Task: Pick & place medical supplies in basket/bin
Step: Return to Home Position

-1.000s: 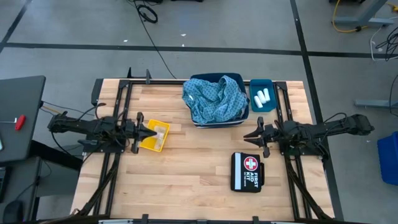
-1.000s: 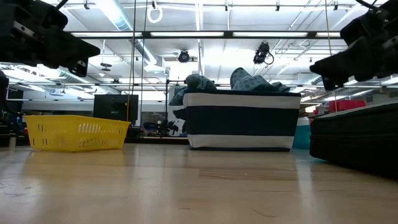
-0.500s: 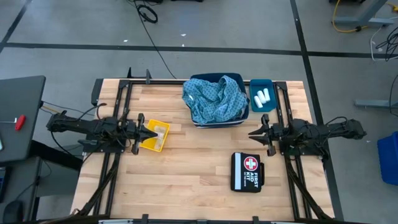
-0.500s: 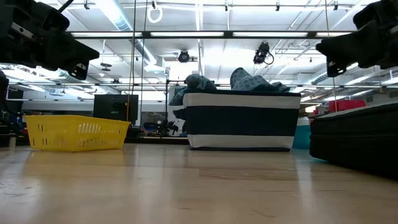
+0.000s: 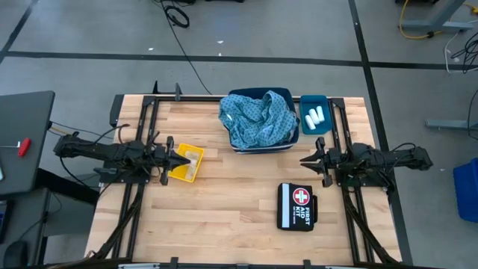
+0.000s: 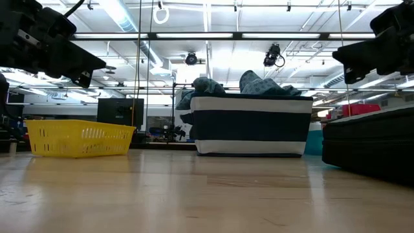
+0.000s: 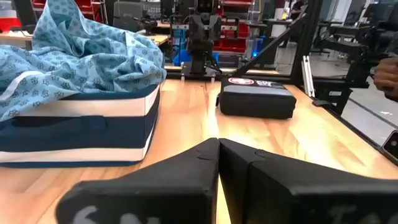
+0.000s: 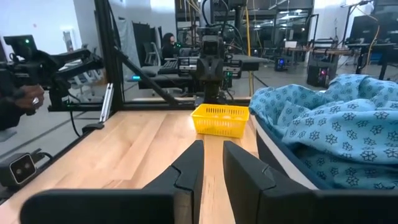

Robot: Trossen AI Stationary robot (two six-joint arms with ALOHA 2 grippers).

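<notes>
Two light-blue patterned cloths lie heaped in a blue-and-white striped bin at the far middle of the table, spilling over its rim. Beside it, white rolls lie in a small teal bin. My left gripper hovers shut over the near-left part of a yellow basket, which holds something pale. In the left wrist view its fingertips meet. My right gripper hovers above bare table, right of the striped bin, narrowly open. It points at the yellow basket.
A black first-aid kit lies on the table's near right, just near of my right gripper. Black frame rails run along the left and right sides. Bare wood lies between the two grippers. A person's hand shows beyond the table.
My right gripper has drawn back a little toward the table's right edge and has risen, staying level. Everything on the table has kept its place.
</notes>
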